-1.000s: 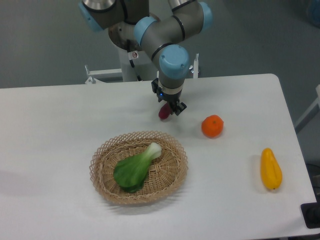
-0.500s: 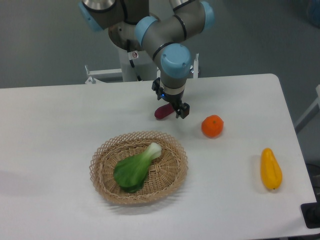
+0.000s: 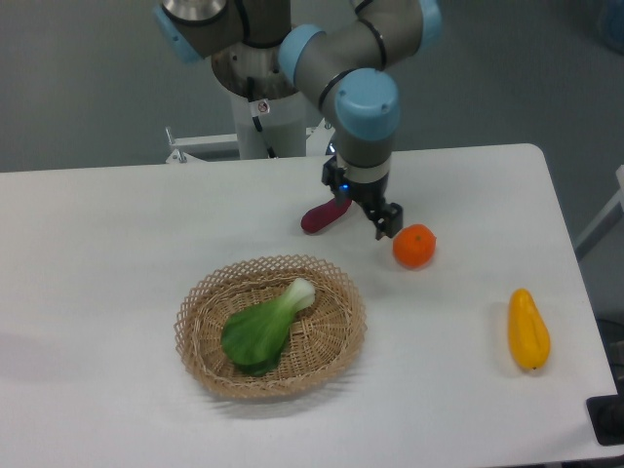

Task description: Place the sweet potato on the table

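The reddish-purple sweet potato [image 3: 325,215] lies on the white table [image 3: 117,234], just behind the wicker basket. My gripper [image 3: 371,214] hangs a little to its right, above the table. Its fingers are spread and hold nothing. One dark fingertip [image 3: 389,221] sits close to the orange [image 3: 414,246].
A round wicker basket [image 3: 270,326] holds a green bok choy [image 3: 263,327] at the centre front. A yellow pepper-like vegetable [image 3: 527,329] lies at the right, near the table's edge. The arm's base stands behind the table's far edge.
The gripper let go of the sweet potato, which now lies flat on the table. The gripper has lifted off and moved right towards the orange.
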